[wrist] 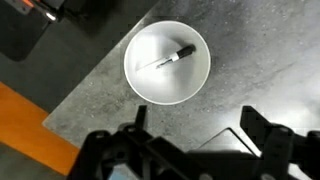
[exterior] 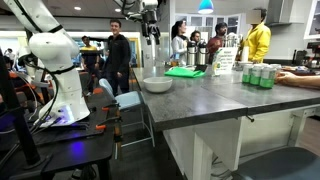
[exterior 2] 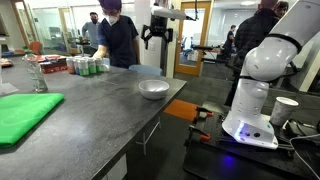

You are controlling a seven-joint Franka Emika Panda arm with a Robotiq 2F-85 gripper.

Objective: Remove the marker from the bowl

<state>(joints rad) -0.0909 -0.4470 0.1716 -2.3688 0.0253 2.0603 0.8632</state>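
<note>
1 marker (wrist: pixel 170 59) lies inside the white bowl (wrist: pixel 167 62). It rests on the bowl's floor close to the middle. Its dark end points toward the rim on one side and its paler barrel toward the opposite side. In the wrist view the bowl holds nothing else.

The bowl (exterior: pixel 157 85) sits on the grey desk (exterior: pixel 205 95), close to the desk's corner. In an exterior view an orange object (exterior 2: pixel 180 108) shows just beyond that edge, below the bowl (exterior 2: pixel 153 89).

Your gripper (exterior 2: pixel 158 41) hangs well above the bowl and touches nothing. In the wrist view the gripper (wrist: pixel 195 138) has its jaws spread wide with nothing between them, and the bowl appears just past the tips, a little off the centre of the gap.

Far from the bowl along the desk lies a folded green cloth (exterior 2: pixel 20 115), and a cluster of green cans (exterior 2: pixel 85 66) stands beyond it. Both are well apart from the bowl. Off the desk, on the bowl's other side, is the arm's white base (exterior 2: pixel 250 95).
</note>
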